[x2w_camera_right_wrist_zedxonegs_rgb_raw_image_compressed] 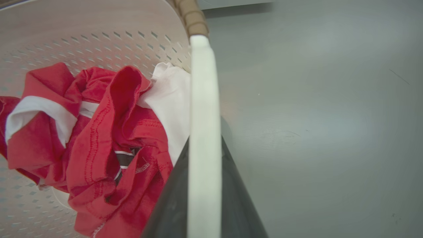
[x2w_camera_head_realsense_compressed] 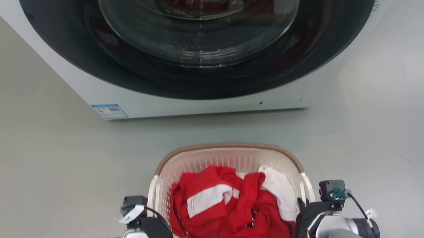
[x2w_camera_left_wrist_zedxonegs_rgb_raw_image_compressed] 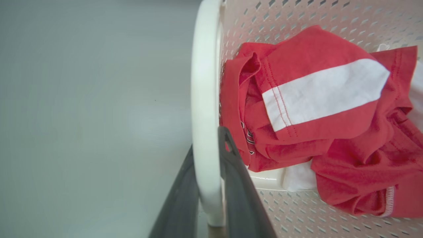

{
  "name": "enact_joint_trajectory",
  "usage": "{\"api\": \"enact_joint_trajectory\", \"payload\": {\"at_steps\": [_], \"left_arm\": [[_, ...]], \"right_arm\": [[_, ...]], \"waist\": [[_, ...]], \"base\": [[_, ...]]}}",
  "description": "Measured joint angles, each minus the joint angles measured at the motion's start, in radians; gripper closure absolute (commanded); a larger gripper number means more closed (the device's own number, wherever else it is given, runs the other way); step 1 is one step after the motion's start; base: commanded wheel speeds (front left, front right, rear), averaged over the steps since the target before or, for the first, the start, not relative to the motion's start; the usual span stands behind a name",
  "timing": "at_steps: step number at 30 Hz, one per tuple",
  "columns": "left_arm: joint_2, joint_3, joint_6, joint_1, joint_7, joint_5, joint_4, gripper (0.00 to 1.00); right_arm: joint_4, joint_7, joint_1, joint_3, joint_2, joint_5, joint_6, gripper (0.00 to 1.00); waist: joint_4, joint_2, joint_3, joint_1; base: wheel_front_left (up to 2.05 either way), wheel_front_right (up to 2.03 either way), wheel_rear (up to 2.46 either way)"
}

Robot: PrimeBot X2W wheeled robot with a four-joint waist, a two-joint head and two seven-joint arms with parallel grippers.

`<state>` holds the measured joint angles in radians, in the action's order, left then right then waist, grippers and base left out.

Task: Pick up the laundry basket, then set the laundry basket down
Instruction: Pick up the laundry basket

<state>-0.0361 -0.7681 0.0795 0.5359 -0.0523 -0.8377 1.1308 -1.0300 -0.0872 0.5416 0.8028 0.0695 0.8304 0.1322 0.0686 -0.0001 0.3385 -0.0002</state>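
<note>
The laundry basket [x2w_camera_head_realsense_compressed: 227, 147], cream-white and perforated with a brown woven-look rim, is at the bottom centre of the head view, holding red and white clothes [x2w_camera_head_realsense_compressed: 219, 204]. My left gripper [x2w_camera_head_realsense_compressed: 158, 216] is at its left white handle [x2w_camera_left_wrist_zedxonegs_rgb_raw_image_compressed: 204, 99]. In the left wrist view the gripper [x2w_camera_left_wrist_zedxonegs_rgb_raw_image_compressed: 207, 140] has one dark finger on each side of that handle, closed against it. My right gripper [x2w_camera_head_realsense_compressed: 303, 204] holds the right handle [x2w_camera_right_wrist_zedxonegs_rgb_raw_image_compressed: 204, 99] the same way, and the right wrist view shows the gripper [x2w_camera_right_wrist_zedxonegs_rgb_raw_image_compressed: 205, 135] clamped on it. I cannot tell whether the basket touches the floor.
A white front-loading washing machine [x2w_camera_head_realsense_compressed: 197, 107] with a dark round glass door [x2w_camera_head_realsense_compressed: 201, 44] stands just beyond the basket. A strip of grey floor [x2w_camera_head_realsense_compressed: 57, 176] lies between them, and more floor spreads out to both sides.
</note>
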Motion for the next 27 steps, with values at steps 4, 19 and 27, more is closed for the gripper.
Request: {"api": "enact_joint_trajectory", "payload": {"at_steps": [4, 19, 27], "left_arm": [[0.0, -0.011, -0.001, -0.034, 0.017, -0.019, 0.019, 1.0], [-0.002, -0.031, -0.009, -0.138, 0.066, -0.047, 0.05, 1.0], [-0.002, -0.048, -0.009, -0.193, 0.077, -0.062, 0.057, 1.0]], "right_arm": [[0.003, 0.026, -0.03, 0.028, 0.0, 0.024, 0.0, 1.0], [0.022, 0.08, -0.136, 0.118, 0.0, 0.124, 0.008, 1.0], [0.024, 0.096, -0.182, 0.157, 0.0, 0.167, 0.009, 1.0]], "waist": [[-0.004, -0.0001, -0.043, 0.0001], [-0.016, 0.0, -0.209, 0.0002], [-0.019, 0.0, -0.288, 0.0001]], "base": [[0.0, 0.0, 0.0], [0.0, 0.0, 0.0], [0.0, 0.0, 0.0]]}}
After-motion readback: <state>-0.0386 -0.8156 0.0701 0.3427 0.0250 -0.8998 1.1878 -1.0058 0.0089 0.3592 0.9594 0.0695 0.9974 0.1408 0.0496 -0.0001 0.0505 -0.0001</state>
